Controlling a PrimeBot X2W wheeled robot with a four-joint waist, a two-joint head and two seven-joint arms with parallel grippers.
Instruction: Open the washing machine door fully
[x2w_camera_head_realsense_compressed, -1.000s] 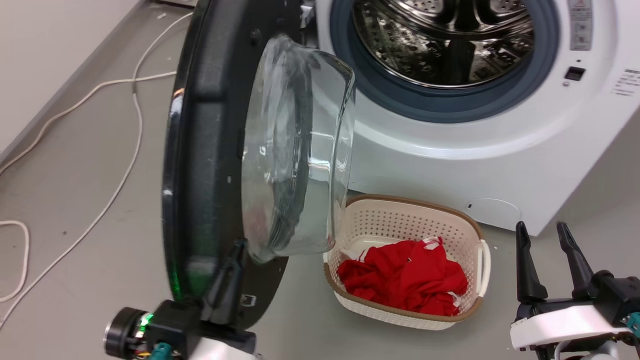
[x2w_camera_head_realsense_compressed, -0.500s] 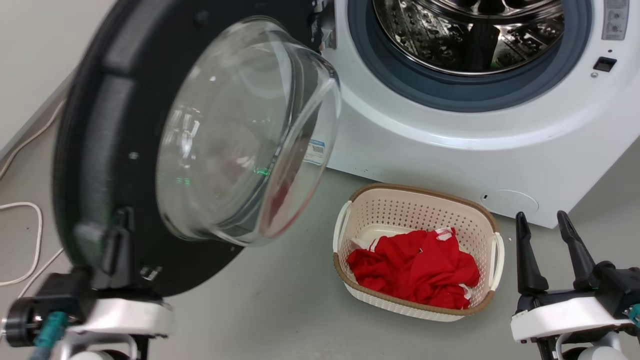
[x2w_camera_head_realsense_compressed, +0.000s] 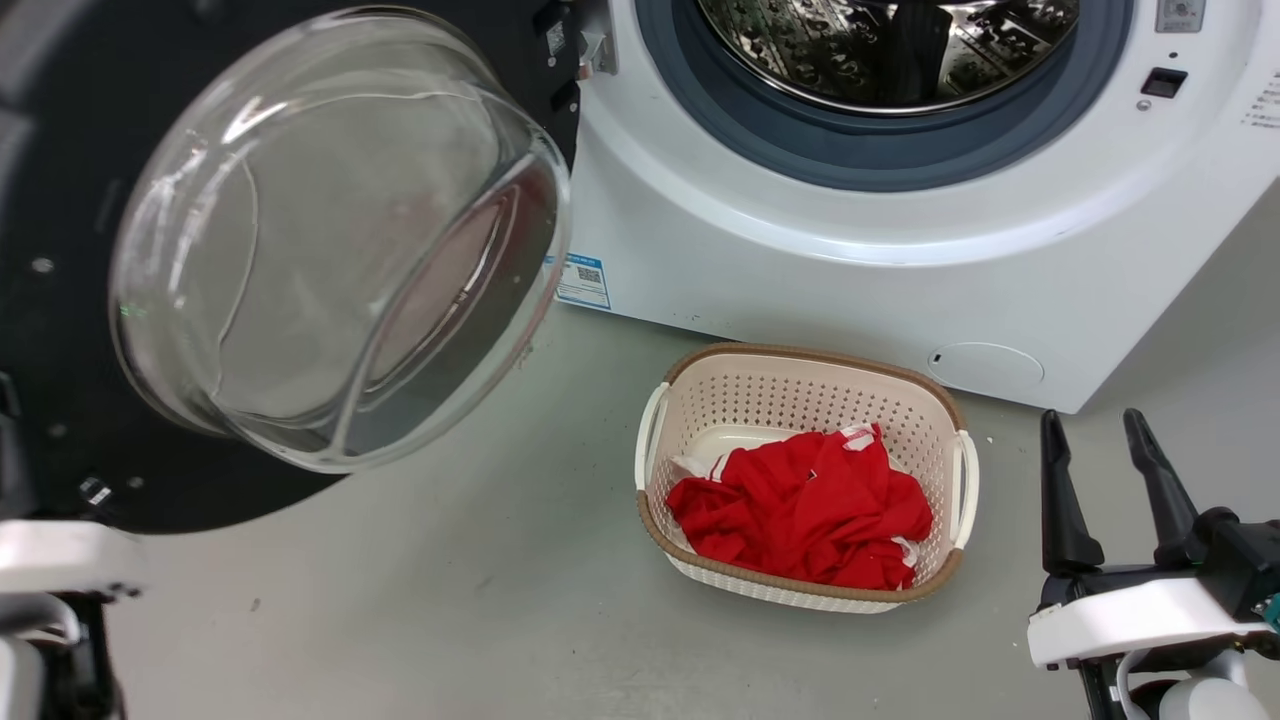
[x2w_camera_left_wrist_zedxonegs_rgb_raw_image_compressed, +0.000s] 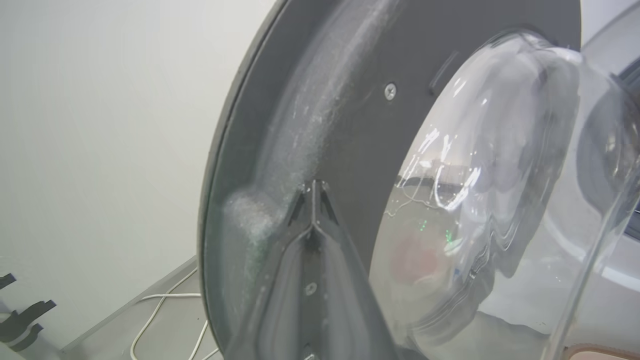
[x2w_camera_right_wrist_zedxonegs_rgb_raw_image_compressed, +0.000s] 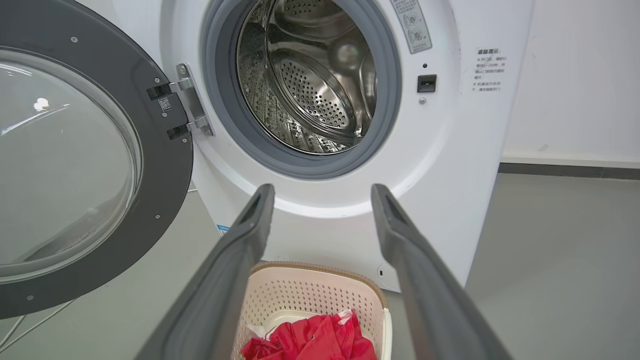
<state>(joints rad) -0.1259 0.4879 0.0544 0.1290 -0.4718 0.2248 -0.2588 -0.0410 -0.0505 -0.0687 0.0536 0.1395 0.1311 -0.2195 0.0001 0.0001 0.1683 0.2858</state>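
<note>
Bright, even light; glare streaks on the washing machine door (x2w_camera_head_realsense_compressed: 300, 240).

Washing machine door (x2w_camera_head_realsense_compressed: 330, 240): black rim, clear glass. Washer body (x2w_camera_head_realsense_compressed: 800, 290) white; gasket (x2w_camera_head_realsense_compressed: 880, 165) grey-blue. Laundry basket (x2w_camera_head_realsense_compressed: 800, 352) cream, perforated, brown-trimmed. Garment (x2w_camera_head_realsense_compressed: 800, 510) red.

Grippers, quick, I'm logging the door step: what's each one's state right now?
Left gripper: closed, tips against the door, nothing between the fingers.
Right gripper: open, empty.
</note>
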